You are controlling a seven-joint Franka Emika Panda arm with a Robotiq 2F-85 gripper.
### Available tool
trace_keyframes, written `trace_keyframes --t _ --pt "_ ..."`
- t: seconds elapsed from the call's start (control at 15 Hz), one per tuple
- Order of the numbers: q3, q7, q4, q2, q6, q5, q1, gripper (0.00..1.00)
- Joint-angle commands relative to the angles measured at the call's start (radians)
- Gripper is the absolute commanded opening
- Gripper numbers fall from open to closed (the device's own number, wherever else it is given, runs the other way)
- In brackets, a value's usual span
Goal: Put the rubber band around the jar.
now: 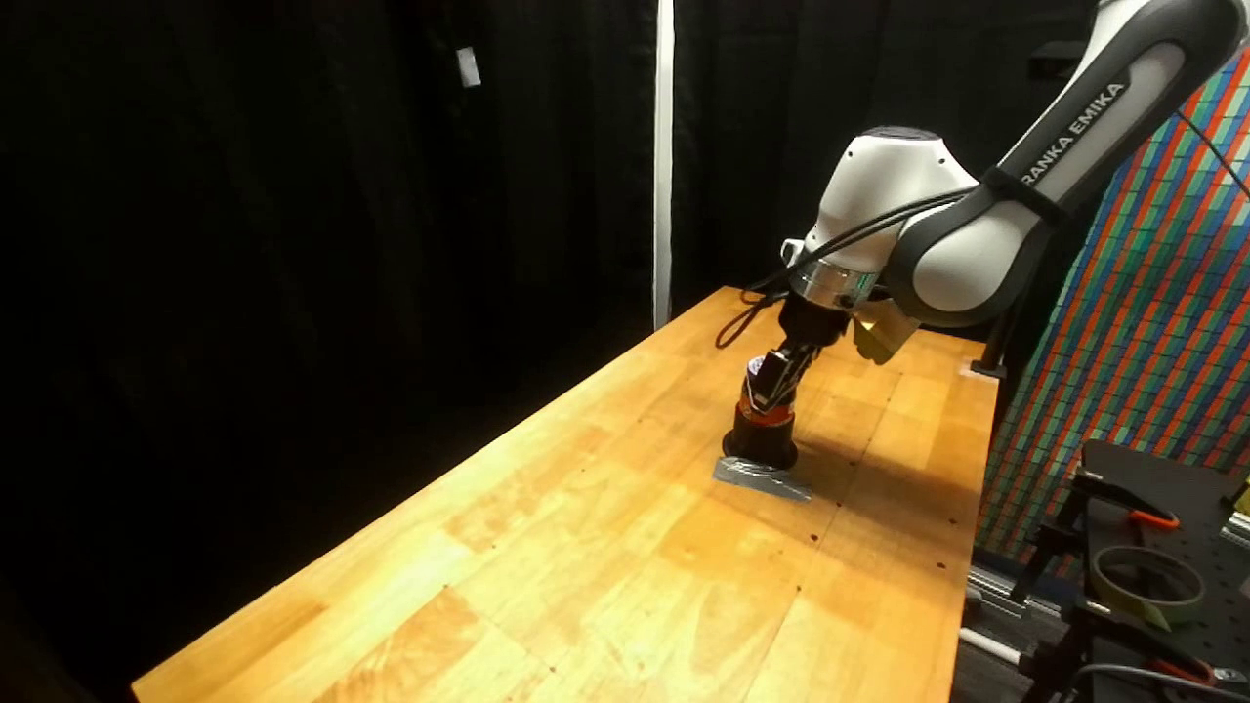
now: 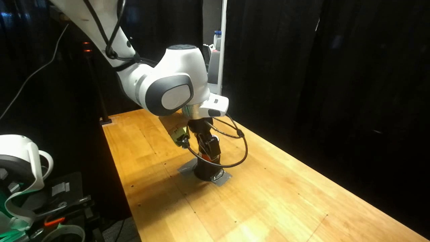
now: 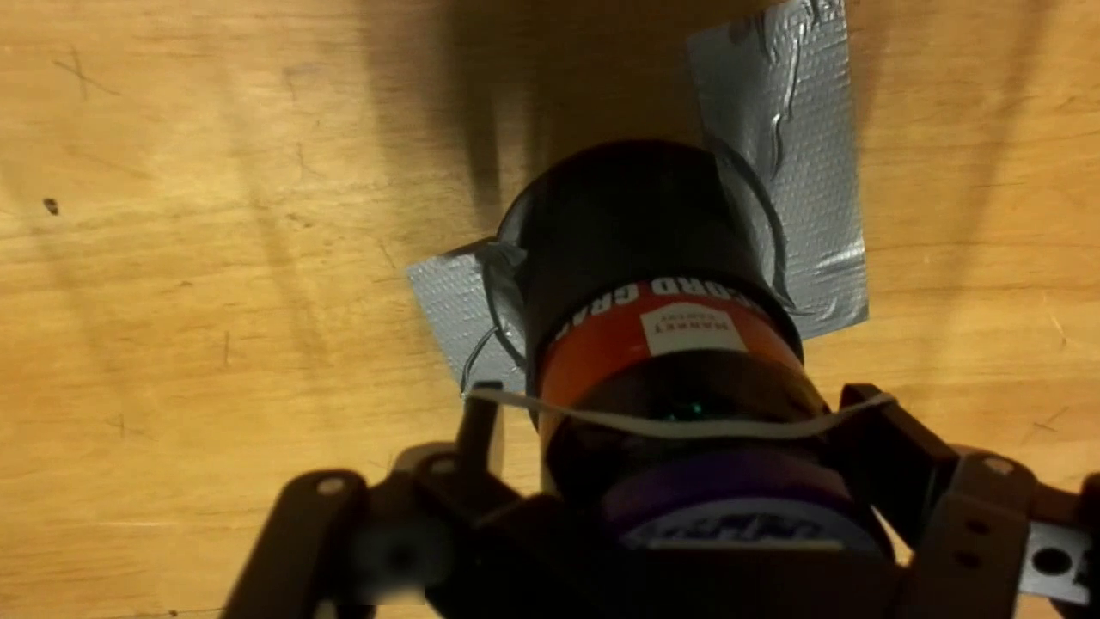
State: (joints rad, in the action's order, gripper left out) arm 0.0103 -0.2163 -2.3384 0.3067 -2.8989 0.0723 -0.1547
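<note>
One pale rubber band [image 3: 730,429] stretches as a thin, flat strip between my jaws, which stand spread wide on either side of the jar [image 3: 696,387]. In the wrist view that strip crosses in front of the jar's dark, glossy upper part, bowing slightly; whether another strand runs behind the jar, I can't tell from where I sit. The jar is round, with a purple-edged lid [image 3: 730,483] and an orange label [image 3: 584,357] bearing white capitals. It sits upright in a dull black holder [image 3: 632,223], a plain cylinder that flares at the foot. Two pieces of silver tape [image 3: 816,215], woven in texture and creased in places, strap that foot down to the bench [image 1: 605,566]. I see the bench in both exterior views as honey-coloured wood in joined blocks of varying tone. My arm [image 2: 184,67], a smooth white shell with grey trim, reaches down over the jar, and in an exterior view a black cable [image 2: 247,145] hangs in a loose loop, its lowest sweep passing in front of the jar and holder.
</note>
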Motion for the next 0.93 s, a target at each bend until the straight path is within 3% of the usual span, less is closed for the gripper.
trace_keyframes --t 0.0,0.33,0.87 --pt "0.045 -0.025 0.041 0.060 -0.032 0.062 -0.052 1.00" --pt "0.112 -0.058 0.090 0.088 -0.039 0.120 -0.109 1.00" --pt "0.115 -0.071 0.046 0.006 0.021 0.093 -0.098 1.00"
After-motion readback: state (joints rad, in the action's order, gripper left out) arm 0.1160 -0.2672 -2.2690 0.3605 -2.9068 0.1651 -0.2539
